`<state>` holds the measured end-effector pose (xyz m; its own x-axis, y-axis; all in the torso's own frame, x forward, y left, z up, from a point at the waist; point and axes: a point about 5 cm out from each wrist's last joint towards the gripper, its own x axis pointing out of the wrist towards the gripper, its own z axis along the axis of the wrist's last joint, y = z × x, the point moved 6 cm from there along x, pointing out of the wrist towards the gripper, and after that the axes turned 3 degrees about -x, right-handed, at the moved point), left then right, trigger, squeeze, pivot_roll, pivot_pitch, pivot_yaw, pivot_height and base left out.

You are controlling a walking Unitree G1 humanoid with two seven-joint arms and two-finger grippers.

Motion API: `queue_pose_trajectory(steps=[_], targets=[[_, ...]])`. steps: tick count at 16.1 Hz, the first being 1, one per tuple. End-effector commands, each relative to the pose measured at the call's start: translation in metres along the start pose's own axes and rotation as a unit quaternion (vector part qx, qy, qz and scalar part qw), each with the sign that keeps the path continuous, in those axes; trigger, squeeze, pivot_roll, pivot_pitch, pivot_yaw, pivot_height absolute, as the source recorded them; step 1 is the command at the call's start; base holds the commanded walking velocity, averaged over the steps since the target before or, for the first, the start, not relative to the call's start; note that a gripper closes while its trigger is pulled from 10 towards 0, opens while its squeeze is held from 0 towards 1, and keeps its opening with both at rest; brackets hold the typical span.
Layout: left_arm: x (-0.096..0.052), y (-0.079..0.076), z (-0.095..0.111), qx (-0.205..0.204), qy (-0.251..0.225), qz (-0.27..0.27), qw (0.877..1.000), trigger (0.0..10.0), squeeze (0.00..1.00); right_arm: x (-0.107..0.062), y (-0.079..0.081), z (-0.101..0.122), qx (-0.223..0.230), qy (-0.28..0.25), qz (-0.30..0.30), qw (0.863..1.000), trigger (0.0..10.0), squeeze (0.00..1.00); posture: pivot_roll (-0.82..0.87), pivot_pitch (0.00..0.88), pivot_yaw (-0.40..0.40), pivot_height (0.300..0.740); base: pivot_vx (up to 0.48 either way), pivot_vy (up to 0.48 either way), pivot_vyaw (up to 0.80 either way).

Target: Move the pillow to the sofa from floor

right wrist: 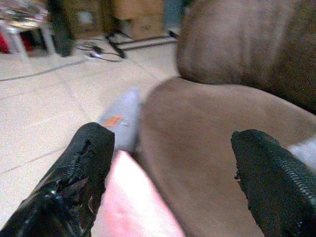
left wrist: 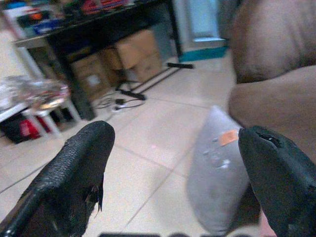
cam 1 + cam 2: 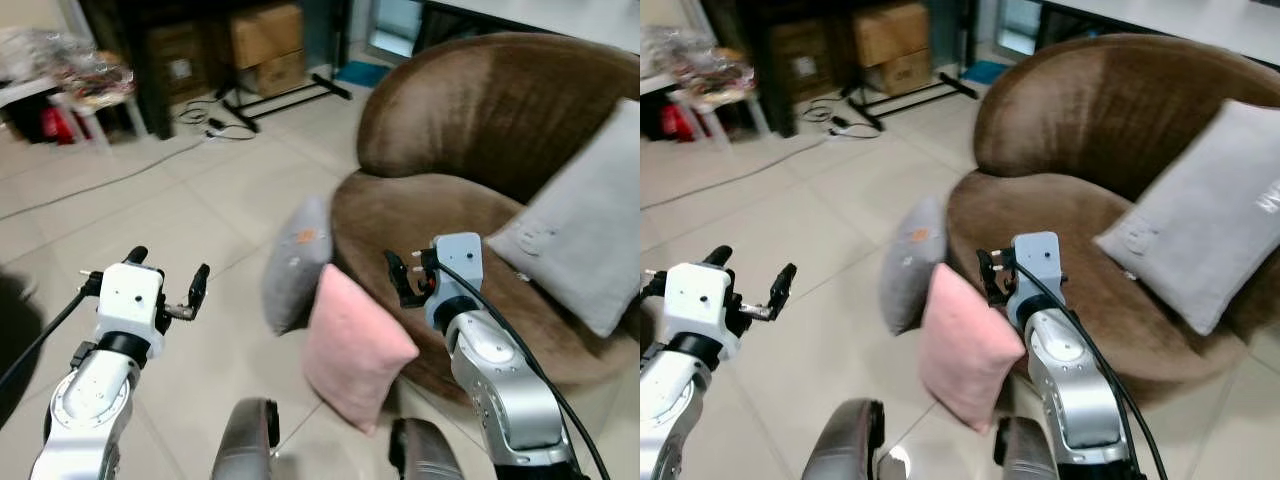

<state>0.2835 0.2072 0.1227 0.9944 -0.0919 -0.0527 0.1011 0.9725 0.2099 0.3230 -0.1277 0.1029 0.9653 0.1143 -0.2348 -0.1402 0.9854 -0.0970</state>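
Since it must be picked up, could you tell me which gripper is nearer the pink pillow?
Right. The right gripper hovers just beside the pink fabric pillow; the left gripper hangs farther off over the floor.

- No text, brand, number or sign can be read anywhere.
- The grey pillow (image 3: 298, 262) leaning against the brown sofa (image 3: 480, 130) carries a small orange tag (image 2: 228, 137); its print is too blurred to read.
- The cardboard boxes (image 3: 266, 45) beyond the sofa bear a pale label (image 3: 179, 68), illegible.
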Motion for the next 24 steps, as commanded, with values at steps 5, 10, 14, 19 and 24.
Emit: queue_pose_trajectory(steps=[5, 10, 14, 19, 24], targets=[[-0.001, -0.008, 0.005, -0.005, -0.010, -0.011, 1.000, 10.0, 0.58, -0.001, -0.010, -0.004, -0.007, 0.007, -0.018, 1.000, 10.0, 0.00, 0.01, 0.000, 0.000, 0.604, 0.305, 0.000, 0.00], [-0.003, -0.009, 0.005, -0.006, -0.010, -0.008, 1.000, 10.0, 0.58, 0.000, -0.008, -0.003, -0.010, 0.005, -0.009, 1.000, 10.0, 0.00, 0.02, 0.000, -0.011, 0.604, 0.305, 0.000, 0.00], [-0.002, -0.010, 0.000, 0.002, -0.001, -0.008, 1.000, 10.0, 0.40, 0.001, -0.002, -0.008, -0.002, 0.015, 0.021, 1.000, 10.0, 0.00, 0.01, 0.000, -0.017, 0.584, 0.000, 0.000, 0.00], [0.003, -0.016, -0.005, 0.006, 0.010, -0.036, 0.999, 10.0, 0.41, 0.025, 0.009, -0.022, -0.011, 0.041, 0.055, 0.998, 10.0, 0.00, 0.02, 0.000, -0.003, 0.534, 0.000, 0.000, 0.00], [0.002, -0.021, -0.006, 0.011, 0.016, -0.059, 0.998, 10.0, 0.41, 0.046, 0.030, -0.034, -0.044, 0.062, 0.098, 0.992, 10.0, 0.00, 0.02, 0.017, -0.013, 0.489, 0.000, 0.000, 0.00]])
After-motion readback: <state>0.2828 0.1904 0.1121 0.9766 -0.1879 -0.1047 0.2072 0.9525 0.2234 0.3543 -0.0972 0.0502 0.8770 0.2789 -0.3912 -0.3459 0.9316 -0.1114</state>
